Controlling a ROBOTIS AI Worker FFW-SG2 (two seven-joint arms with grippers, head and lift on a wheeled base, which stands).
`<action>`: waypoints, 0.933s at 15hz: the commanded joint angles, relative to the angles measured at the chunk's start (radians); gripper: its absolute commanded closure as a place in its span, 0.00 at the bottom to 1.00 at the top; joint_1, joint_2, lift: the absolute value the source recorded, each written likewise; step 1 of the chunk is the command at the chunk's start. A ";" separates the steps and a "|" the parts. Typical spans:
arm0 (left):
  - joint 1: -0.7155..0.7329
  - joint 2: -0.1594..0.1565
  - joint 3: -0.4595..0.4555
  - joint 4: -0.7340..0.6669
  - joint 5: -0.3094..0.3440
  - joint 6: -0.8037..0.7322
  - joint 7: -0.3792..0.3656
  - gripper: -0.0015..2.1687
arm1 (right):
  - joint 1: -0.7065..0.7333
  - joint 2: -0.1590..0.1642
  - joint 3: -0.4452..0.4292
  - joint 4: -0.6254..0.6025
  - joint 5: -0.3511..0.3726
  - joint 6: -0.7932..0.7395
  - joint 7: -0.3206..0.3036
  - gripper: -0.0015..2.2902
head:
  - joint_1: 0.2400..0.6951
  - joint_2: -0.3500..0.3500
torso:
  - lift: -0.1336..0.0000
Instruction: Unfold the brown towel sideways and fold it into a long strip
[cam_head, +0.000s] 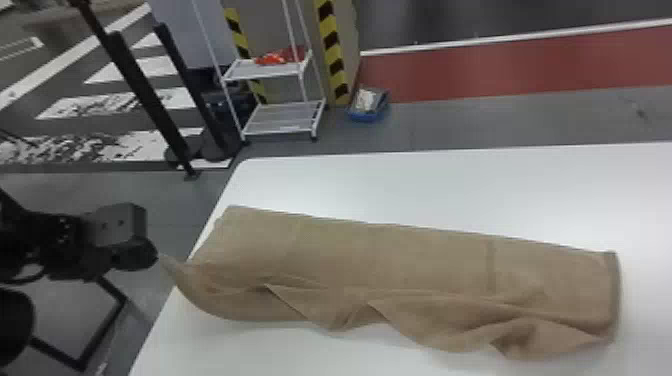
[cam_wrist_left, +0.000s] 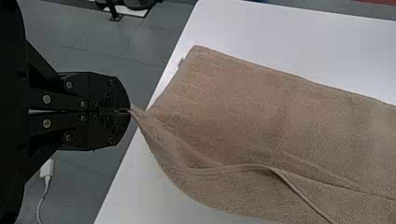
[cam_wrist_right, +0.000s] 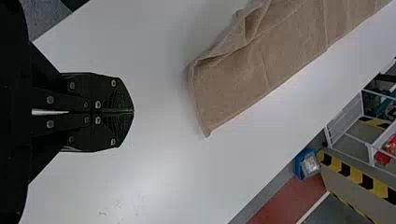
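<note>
In the head view my left gripper (cam_head: 150, 255) is past the table's left edge, holding a corner of the brown towel (cam_head: 380, 255). The towel lies as a long band across the table, its far edge straight, its near side rumpled with loose folds. In the left wrist view the fingers of my left gripper (cam_wrist_left: 125, 111) are shut on the corner of the towel (cam_wrist_left: 233, 102), which is pulled out to a point. My right gripper (cam_wrist_right: 130, 112) is shut with nothing in it, over bare tabletop, apart from the towel's right end (cam_wrist_right: 243, 79) in the right wrist view.
The white table (cam_head: 450, 185) has its left edge under the towel's left end. Beyond it on the floor stand a white wire rack (cam_head: 280, 120), a blue bin (cam_head: 367, 106), striped pillars and black posts (cam_head: 145, 95).
</note>
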 joint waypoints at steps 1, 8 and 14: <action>0.002 -0.002 -0.021 0.010 -0.003 -0.003 0.001 0.83 | -0.012 0.012 0.048 0.014 0.024 -0.006 0.009 0.61 | 1.00 0.95 | 0.06; 0.011 -0.002 -0.031 0.011 -0.004 -0.006 -0.003 0.83 | -0.045 0.032 0.342 0.052 0.176 0.012 0.009 0.23 | 1.00 1.00 | 0.06; 0.019 -0.008 -0.032 0.011 -0.009 -0.006 -0.010 0.83 | -0.109 0.066 0.608 0.215 0.277 0.034 0.009 0.17 | 1.00 1.00 | 0.06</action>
